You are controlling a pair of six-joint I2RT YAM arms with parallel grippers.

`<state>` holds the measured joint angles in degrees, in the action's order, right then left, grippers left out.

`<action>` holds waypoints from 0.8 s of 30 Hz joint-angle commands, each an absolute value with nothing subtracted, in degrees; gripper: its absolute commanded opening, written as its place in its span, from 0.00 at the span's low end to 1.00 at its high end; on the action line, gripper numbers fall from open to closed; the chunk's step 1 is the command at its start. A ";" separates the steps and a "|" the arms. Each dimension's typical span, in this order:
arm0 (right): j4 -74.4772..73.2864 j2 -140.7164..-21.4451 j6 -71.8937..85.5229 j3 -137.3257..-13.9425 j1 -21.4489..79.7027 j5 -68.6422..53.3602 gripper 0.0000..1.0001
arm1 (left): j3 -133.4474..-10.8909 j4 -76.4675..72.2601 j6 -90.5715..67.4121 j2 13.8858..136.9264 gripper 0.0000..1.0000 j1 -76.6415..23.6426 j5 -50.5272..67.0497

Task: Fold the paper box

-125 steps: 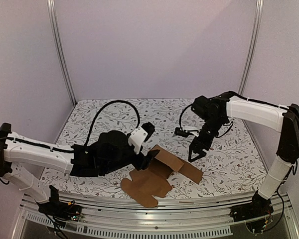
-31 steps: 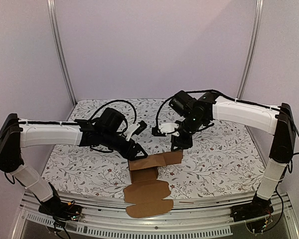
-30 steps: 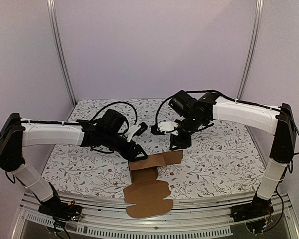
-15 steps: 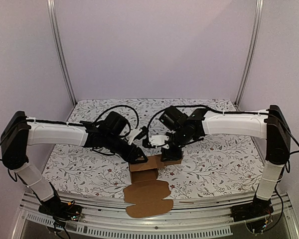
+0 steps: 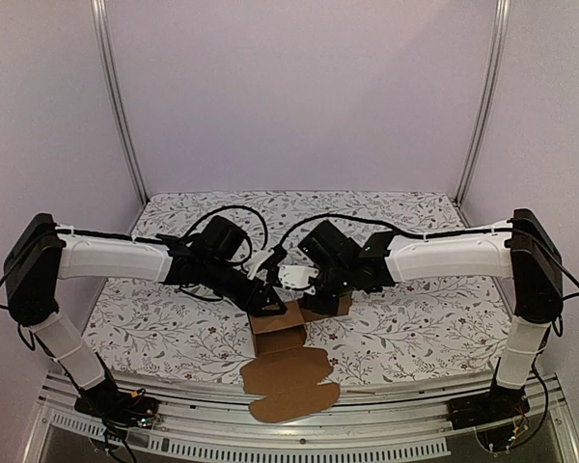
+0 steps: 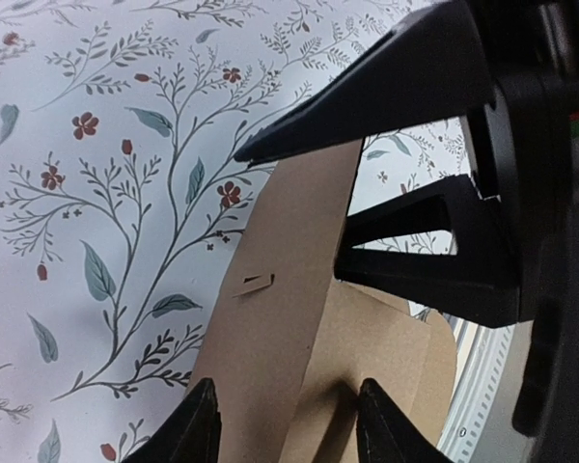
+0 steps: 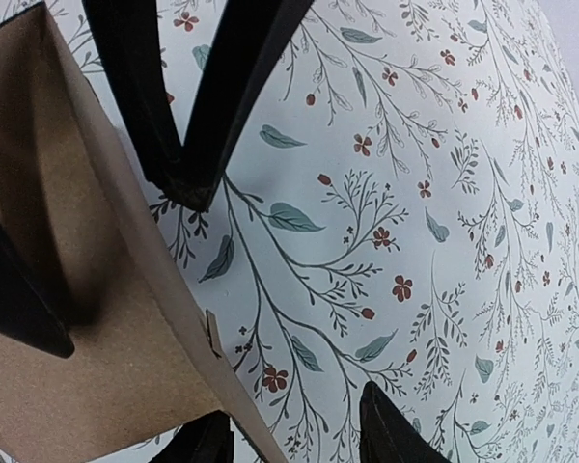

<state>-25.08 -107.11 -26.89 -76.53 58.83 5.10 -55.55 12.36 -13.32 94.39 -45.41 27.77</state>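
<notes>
The paper box (image 5: pixel 280 338) is brown cardboard at the near middle of the table, with its back panels raised and a flat flap (image 5: pixel 291 384) lying toward the front edge. My left gripper (image 5: pixel 268 301) is at the box's back left corner. In the left wrist view it (image 6: pixel 288 424) stands open, its fingertips either side of an upright cardboard panel (image 6: pixel 280 318). My right gripper (image 5: pixel 314 292) meets it from the right. In the right wrist view it (image 7: pixel 294 439) is open astride the panel's edge (image 7: pixel 68 328). Each wrist view shows the other gripper's fingers close by.
A floral cloth (image 5: pixel 415 318) covers the table. A metal rail (image 5: pixel 299 429) runs along the front edge just past the flat flap. Purple walls with two metal posts (image 5: pixel 121 116) close in the back and sides. Black cables (image 5: pixel 236 212) loop behind the grippers.
The right arm has swung left and down to the box's back right flap. The left gripper has edged left and down to the back left corner, and its jaws have narrowed a little.
</notes>
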 commanded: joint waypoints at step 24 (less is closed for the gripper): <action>-37.91 -103.03 -32.25 -80.77 37.99 -9.58 0.45 | -55.28 10.37 -14.94 96.42 0.45 -43.51 30.18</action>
